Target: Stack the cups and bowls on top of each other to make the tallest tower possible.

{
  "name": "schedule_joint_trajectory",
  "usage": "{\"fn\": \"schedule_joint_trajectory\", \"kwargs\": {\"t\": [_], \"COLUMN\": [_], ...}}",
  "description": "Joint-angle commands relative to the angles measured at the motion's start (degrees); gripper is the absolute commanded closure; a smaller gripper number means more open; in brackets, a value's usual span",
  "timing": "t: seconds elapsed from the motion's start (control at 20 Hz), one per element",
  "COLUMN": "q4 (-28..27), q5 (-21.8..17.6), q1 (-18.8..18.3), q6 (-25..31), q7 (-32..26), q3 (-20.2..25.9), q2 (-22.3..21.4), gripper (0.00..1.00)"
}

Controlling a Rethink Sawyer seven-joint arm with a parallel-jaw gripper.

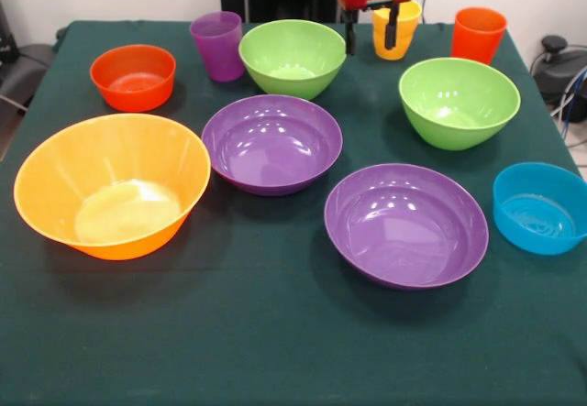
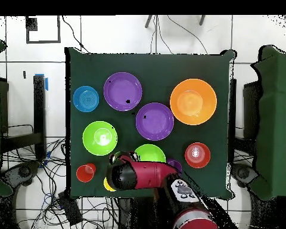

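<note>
My gripper (image 1: 371,32) hangs at the table's far edge, open. One finger (image 1: 349,38) is left of the yellow-orange cup (image 1: 404,30); the other (image 1: 392,28) is at its rim, and I cannot tell whether it is inside or in front. The purple ribbed cup (image 1: 217,45) and the orange-red cup (image 1: 478,34) stand in the same far row. The bowls stand apart, none stacked: a large yellow-orange one (image 1: 110,184), two purple (image 1: 271,142) (image 1: 405,224), two green (image 1: 292,57) (image 1: 459,101), a blue one (image 1: 541,207) and a red-orange one (image 1: 133,76). In the overhead view the arm (image 2: 139,174) hides the gripper.
The dark green tablecloth (image 1: 257,333) covers the table. Cables and gear lie beside the table at the right (image 1: 559,67). In the overhead view cables run over the floor on the left (image 2: 26,167).
</note>
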Motion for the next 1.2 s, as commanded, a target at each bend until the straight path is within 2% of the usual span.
{"fn": "schedule_joint_trajectory", "kwargs": {"t": [0.05,0.45,0.65,0.9,1.2], "q4": [-3.46,-4.54,-4.69,-5.86,-6.09], "q5": [-1.14,-2.45,-2.30,-2.27,-2.33], "q1": [-2.26,-3.90,-3.15,-2.18,-2.23], "q6": [6.10,4.55,4.83,3.48,1.89], "q7": [3.89,3.32,3.65,4.39,5.11], "q3": [4.16,3.07,1.95,-0.56,-2.94], "q2": [1.57,5.27,6.04,10.22,12.67], "gripper": [0.00,0.00,0.00,0.00,0.00]}}
